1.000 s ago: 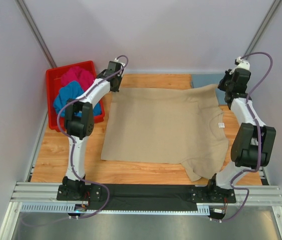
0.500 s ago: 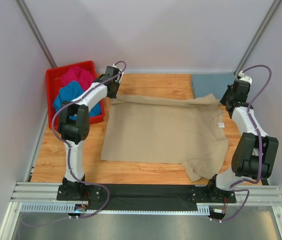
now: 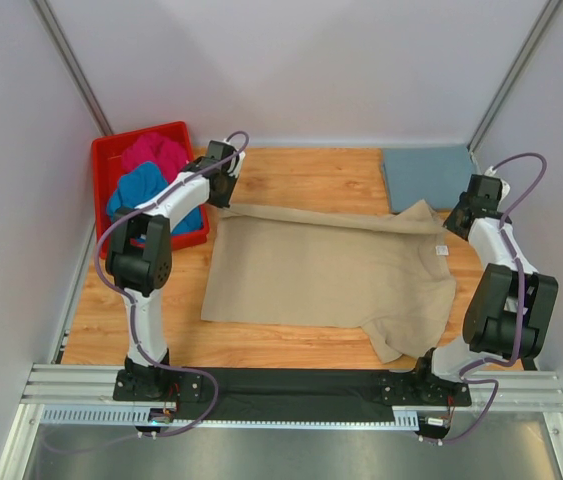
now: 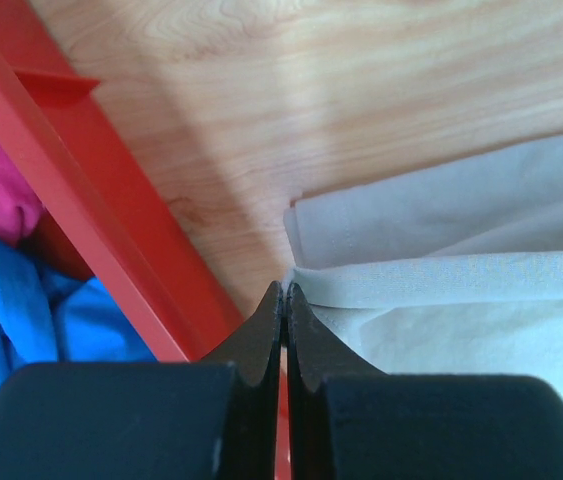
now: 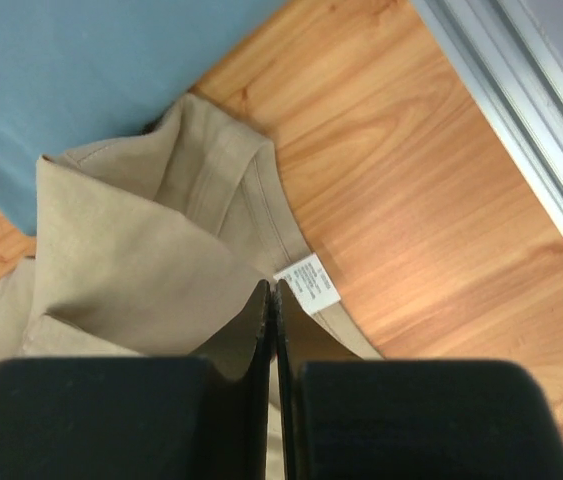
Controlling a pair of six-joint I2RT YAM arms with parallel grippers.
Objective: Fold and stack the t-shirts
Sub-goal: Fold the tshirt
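A beige t-shirt [image 3: 321, 270] lies spread over the middle of the wooden table, its far edge lifted and drawn toward the near side. My left gripper [image 3: 224, 198] is shut on the shirt's far left corner [image 4: 381, 285], right beside the red bin. My right gripper [image 3: 453, 222] is shut on the beige cloth [image 5: 131, 240] near the collar, next to the white label [image 5: 311, 283]. A folded grey-blue t-shirt [image 3: 426, 175] lies flat at the back right. A magenta t-shirt [image 3: 156, 152] and a bright blue t-shirt [image 3: 136, 192] sit crumpled in the bin.
The red plastic bin [image 3: 101, 158] stands at the back left; its wall [image 4: 91, 200] is close to my left fingers. A metal rail [image 5: 521, 110] runs along the table's right edge. Bare wood [image 3: 301, 165] shows beyond the beige shirt.
Both grippers have moved toward the near side, dragging the beige shirt's far edge with them. The grey-blue shirt at the back right is now mostly uncovered.
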